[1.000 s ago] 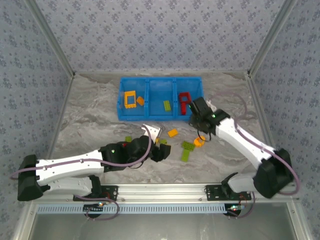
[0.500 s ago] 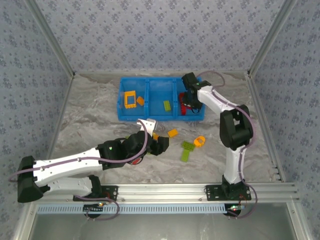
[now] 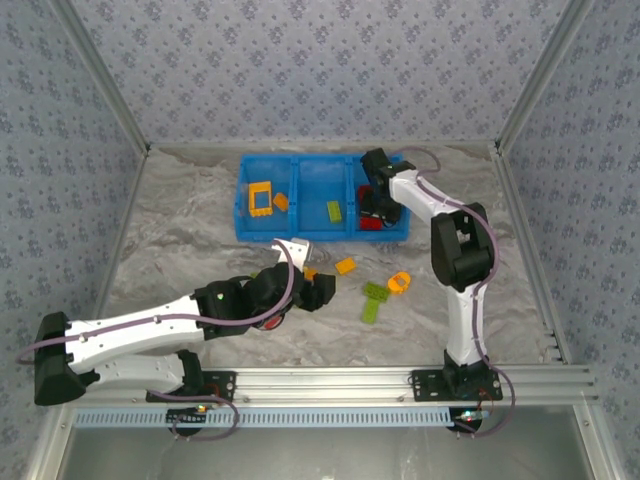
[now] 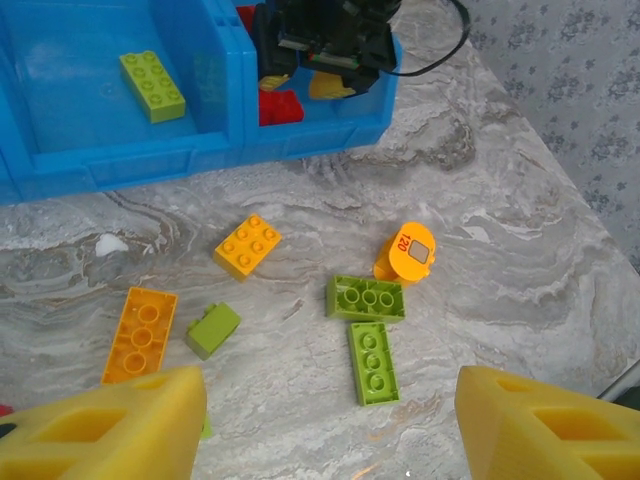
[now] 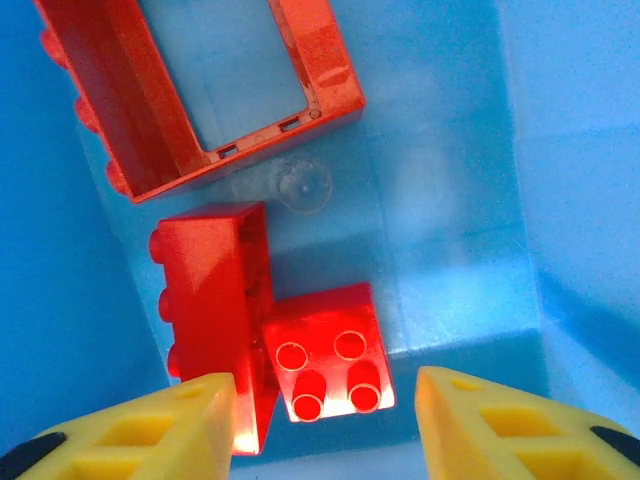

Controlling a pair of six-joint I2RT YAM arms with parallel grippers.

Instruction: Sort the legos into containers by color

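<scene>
Right gripper (image 5: 322, 425) jaws apart, empty, over bin's (image 3: 297, 233) right compartment where red bricks (image 5: 322, 372) lie, sorted by color; left gripper (image 4: 325, 430) wide.

Grey marbled tabletop (image 3: 180, 230), blue-grey patterned walls (image 3: 320, 70), aluminium frame rails (image 3: 330, 378), even light

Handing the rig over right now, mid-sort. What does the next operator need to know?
Left gripper: open, empty, above the loose bricks on the table.
Right gripper: open, empty, down in the right compartment of the blue bin.
Done: orange frame and orange brick in the left compartment; one green brick in the middle; red frame and two red bricks in the right.
Left: on the table, at least two orange bricks, four green bricks, an orange round piece and some red.
</scene>
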